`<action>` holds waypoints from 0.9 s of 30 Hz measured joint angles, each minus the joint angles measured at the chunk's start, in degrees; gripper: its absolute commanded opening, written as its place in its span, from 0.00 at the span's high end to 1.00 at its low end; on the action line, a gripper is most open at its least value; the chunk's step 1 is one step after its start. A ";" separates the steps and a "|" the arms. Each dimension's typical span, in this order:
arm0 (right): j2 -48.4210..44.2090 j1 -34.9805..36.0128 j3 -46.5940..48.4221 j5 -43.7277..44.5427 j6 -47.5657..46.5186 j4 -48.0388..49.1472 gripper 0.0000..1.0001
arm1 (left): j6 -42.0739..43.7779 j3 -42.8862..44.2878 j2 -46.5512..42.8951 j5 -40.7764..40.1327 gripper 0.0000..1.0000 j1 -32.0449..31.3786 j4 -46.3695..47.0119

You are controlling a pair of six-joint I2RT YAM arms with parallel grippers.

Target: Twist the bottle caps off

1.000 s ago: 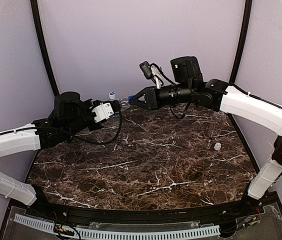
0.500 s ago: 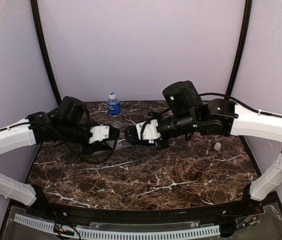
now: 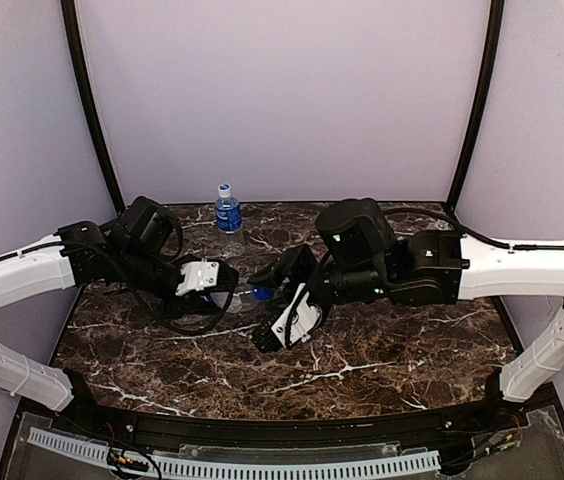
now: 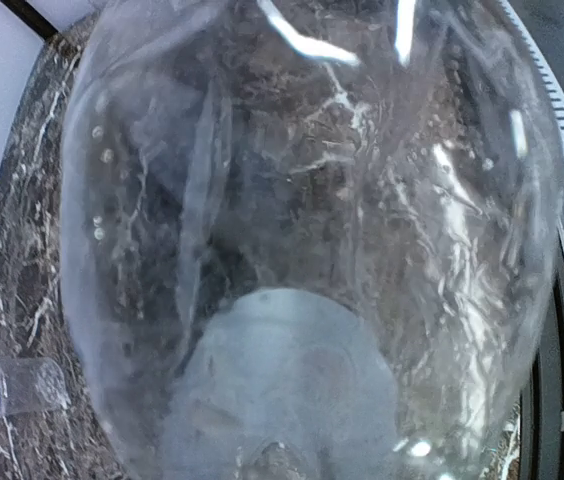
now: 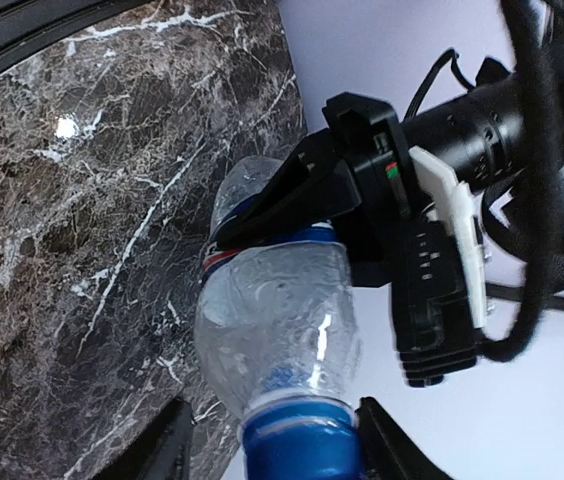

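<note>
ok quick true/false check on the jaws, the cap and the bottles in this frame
1. The left gripper has its jaws clamped around the held bottle's body. True.
2. The dark blue cap is already off. False: it sits on the held bottle's neck, between the right gripper's jaws.
3. The water bottle stands upright at the back of the table, touched by neither arm. True.
4. The right gripper grasps the water bottle. False: it is at the held bottle's cap end, mid-table.
</note>
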 measured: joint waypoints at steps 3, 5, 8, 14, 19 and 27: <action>-0.07 0.02 -2.51 1.11 -0.07 4.83 0.03 | -0.72 0.17 -0.24 1.42 0.77 -0.46 3.48; -0.28 -0.04 -2.99 1.18 2.51 6.56 0.01 | -0.98 0.17 -0.33 1.38 0.77 -0.59 5.09; -2.32 -0.90 -3.85 0.22 7.67 8.85 0.01 | -1.09 0.15 -0.72 0.11 0.77 -0.68 8.11; -9.44 -5.81 -3.89 -6.60 27.89 13.73 0.01 | -0.79 -3.30 -1.90 -10.36 0.76 -0.68 19.91; -6.91 -13.05 5.11 -12.74 59.01 13.42 0.17 | 2.10 -7.13 -1.86 -22.56 0.76 -0.68 34.03; 4.57 -17.22 18.71 -13.99 90.79 4.94 0.21 | 6.99 -7.52 -1.38 -33.07 0.75 -0.68 46.77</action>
